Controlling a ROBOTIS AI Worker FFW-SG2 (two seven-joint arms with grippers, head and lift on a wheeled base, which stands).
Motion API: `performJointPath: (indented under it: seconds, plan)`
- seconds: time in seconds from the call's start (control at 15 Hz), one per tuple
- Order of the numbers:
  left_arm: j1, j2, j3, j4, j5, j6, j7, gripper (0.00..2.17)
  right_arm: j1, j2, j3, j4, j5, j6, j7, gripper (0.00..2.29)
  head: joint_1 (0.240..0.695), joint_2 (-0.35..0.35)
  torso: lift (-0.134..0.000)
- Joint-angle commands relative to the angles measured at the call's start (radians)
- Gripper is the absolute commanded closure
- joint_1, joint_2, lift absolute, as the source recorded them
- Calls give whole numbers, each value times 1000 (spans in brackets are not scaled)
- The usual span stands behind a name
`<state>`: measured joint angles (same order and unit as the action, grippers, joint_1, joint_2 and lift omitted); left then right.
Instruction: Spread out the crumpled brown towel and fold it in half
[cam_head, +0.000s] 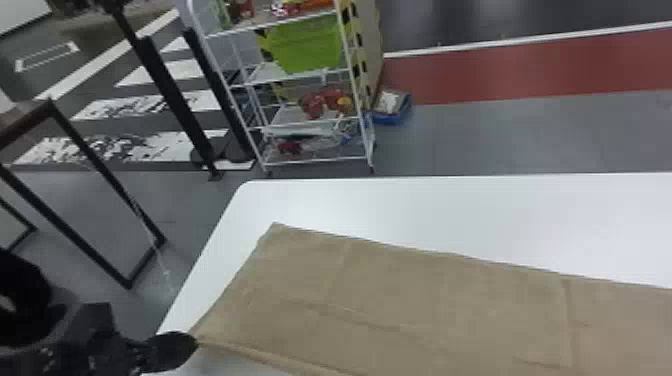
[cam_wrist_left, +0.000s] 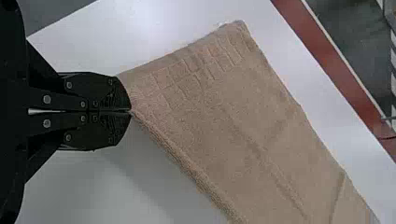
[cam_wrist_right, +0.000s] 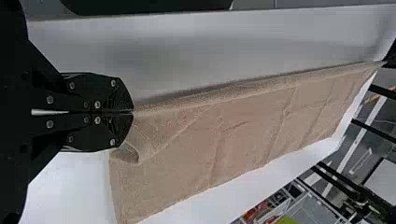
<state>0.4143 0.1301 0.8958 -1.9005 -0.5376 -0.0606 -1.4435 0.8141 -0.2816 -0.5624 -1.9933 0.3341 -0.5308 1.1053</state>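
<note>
Lying across the white table (cam_head: 450, 210) is one brown towel (cam_head: 425, 300), spreading apparently done, its near edge pinched by left gripper (cam_wrist_left: 130, 111) and right gripper (cam_wrist_right: 133, 112), a flap (cam_wrist_right: 145, 143) turned beside the latter, half-fold seemingly unfinished

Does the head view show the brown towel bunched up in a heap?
No, the brown towel is spread broad and mostly flat over the white table, with only shallow creases.

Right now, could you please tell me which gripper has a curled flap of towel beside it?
The right gripper; the towel curls over beside it, whereas at the left gripper there is no such flap.
</note>
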Motion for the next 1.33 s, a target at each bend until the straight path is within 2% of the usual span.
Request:
performJointPath:
  seconds: [0.0, 0.07, 0.13, 0.2, 0.27, 0.4, 0.53, 0.67, 0.8, 0.87, 0.93, 1.0, 1.07, 1.13, 1.27]
  plan:
    - [4, 0, -29, 3, -64, -35, -5, 1382, 7, 1, 10, 4, 13, 2, 16, 1106, 695, 350, -122]
    - [4, -1, -32, -6, -79, -38, -6, 913, 8, 1, 13, -1, 11, 15, 50, 863, 695, 350, -122]
    - [4, -1, -31, -17, -97, -35, -14, 329, 11, 1, 13, -12, 0, 27, 99, 238, 695, 350, -122]
    - [4, -3, -31, -26, -131, -35, -17, 66, 22, 2, 13, -24, -3, 42, 134, 2, 695, 350, -122]
    - [4, -6, -29, -41, -174, -29, -17, 33, 31, 1, 9, -30, -7, 45, 177, -2, 695, 350, -122]
    - [4, -7, -8, -71, -180, -17, -25, 26, 36, 1, -13, -50, -38, 122, 246, 19, 695, 350, -122]
    - [-3, -9, 28, -106, -166, -5, -44, 22, 10, 6, -71, -79, -135, 248, 262, 49, 695, 350, -122]
    - [-26, -7, 69, -126, -102, 81, -66, 83, -66, 13, -117, -107, -199, 383, 262, 66, 695, 350, -122]
    - [-72, -1, 63, -130, -2, 284, -54, 124, -184, 33, -143, -113, -239, 570, 262, 73, 695, 350, -122]
    - [-108, -1, 54, -130, 59, 385, -25, 130, -254, 44, -143, -111, -245, 674, 262, 87, 695, 350, -122]
    - [-146, -3, 28, -130, 90, 499, 14, 130, -311, 65, -143, -113, -257, 754, 262, 97, 695, 350, -122]
    - [-175, -1, 0, -127, 110, 560, 49, 130, -352, 84, -137, -113, -264, 794, 262, 113, 695, 300, -122]
    - [-212, -1, -46, -126, 114, 643, 94, 130, -380, 101, -126, -113, -274, 849, 248, 113, 695, 281, -122]
    - [-247, -1, -87, -124, 113, 741, 150, 137, -389, 116, -106, -114, -277, 852, 203, 113, 695, 263, -122]
    - [-310, -1, -166, -94, 82, 781, 225, 215, -406, 136, -68, -97, -262, 852, 139, 113, 695, 236, -122]
